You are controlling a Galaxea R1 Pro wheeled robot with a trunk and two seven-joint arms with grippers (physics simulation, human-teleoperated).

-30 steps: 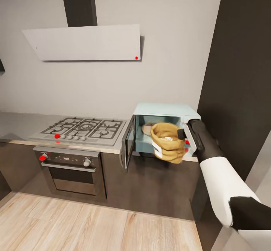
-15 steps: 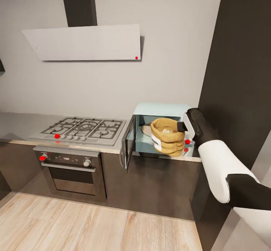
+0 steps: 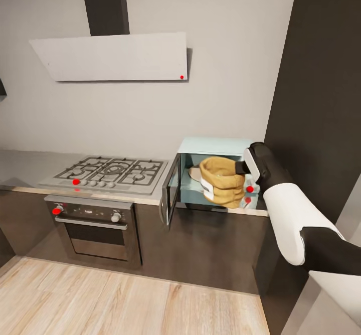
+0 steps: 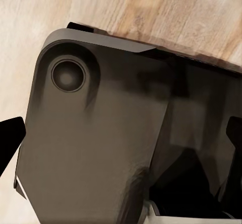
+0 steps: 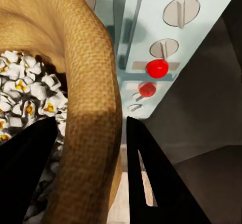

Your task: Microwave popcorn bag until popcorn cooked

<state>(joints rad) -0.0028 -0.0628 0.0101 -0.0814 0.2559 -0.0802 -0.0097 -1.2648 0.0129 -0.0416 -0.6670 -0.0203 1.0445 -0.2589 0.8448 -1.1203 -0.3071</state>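
Left of the microwave (image 3: 215, 147) sits the hob (image 3: 111, 170); at its open mouth hangs the bag (image 3: 221, 180), rim pinched in the right tool (image 5: 91, 173). Judging by this, ease it deeper, keeping it upright, clear of the knob panel (image 5: 169, 43).

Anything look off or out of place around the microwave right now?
The popcorn bag hangs tilted in the open microwave doorway, its rim pinched by the right gripper. The popcorn inside already looks popped. No spill visible.
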